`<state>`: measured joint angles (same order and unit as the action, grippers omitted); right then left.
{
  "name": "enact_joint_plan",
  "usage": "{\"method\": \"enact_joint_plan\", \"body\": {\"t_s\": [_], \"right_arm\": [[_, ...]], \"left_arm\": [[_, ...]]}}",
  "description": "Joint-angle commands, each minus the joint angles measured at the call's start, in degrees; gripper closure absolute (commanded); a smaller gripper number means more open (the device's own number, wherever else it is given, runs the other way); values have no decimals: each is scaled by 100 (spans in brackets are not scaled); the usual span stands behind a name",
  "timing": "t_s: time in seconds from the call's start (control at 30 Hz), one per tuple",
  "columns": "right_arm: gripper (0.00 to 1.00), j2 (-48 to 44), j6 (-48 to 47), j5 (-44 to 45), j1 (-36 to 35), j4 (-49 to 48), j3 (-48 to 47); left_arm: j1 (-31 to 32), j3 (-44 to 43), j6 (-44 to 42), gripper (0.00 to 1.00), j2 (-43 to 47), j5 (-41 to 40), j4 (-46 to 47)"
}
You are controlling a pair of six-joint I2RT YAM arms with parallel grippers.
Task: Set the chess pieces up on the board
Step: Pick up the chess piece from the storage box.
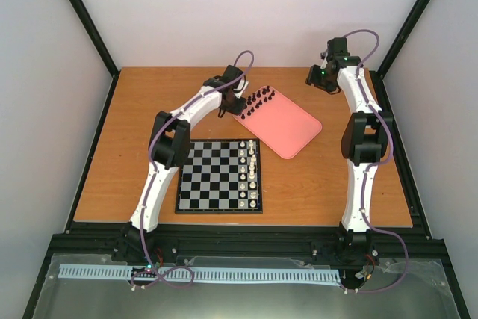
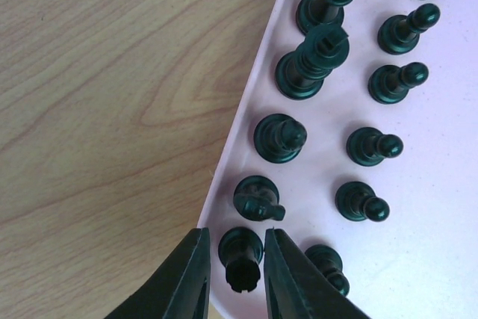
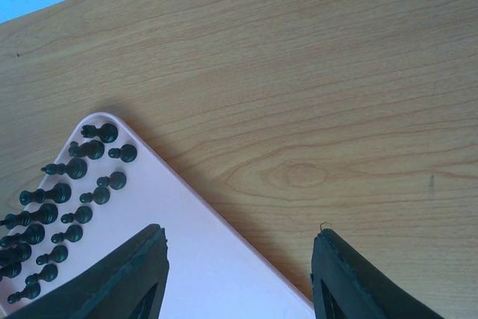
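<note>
rook [image 2: 239,265] at pink tray's [image 2: 448,244] 9 o'clock corner looks light, slick, tippy, so grab mid-body; left gripper [image 2: 236,235] straddles it, unpinched; right gripper [image 3: 240,235] spread, empty

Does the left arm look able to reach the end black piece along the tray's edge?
Probably yes: the left gripper straddles the end black piece, one finger on each side, and the neighbouring piece stands just beyond the fingertips.

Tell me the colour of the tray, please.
The tray is pink; top external view shows it best.
</note>
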<state>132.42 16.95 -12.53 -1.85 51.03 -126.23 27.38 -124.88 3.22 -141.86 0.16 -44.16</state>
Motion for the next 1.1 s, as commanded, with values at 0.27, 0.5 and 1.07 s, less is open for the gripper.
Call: {"method": "enact_joint_plan", "body": {"t_s": [0.27, 0.5, 1.07], "right_arm": [[38, 60, -49, -54, 88, 98, -83], [38, 64, -34, -67, 93, 103, -103], [38, 56, -19, -157, 96, 127, -116]], "left_arm": [[22, -342, 150, 83, -231, -22, 110], [22, -341, 161, 98, -243, -92, 105], [24, -274, -10, 99, 377, -454, -146]]}}
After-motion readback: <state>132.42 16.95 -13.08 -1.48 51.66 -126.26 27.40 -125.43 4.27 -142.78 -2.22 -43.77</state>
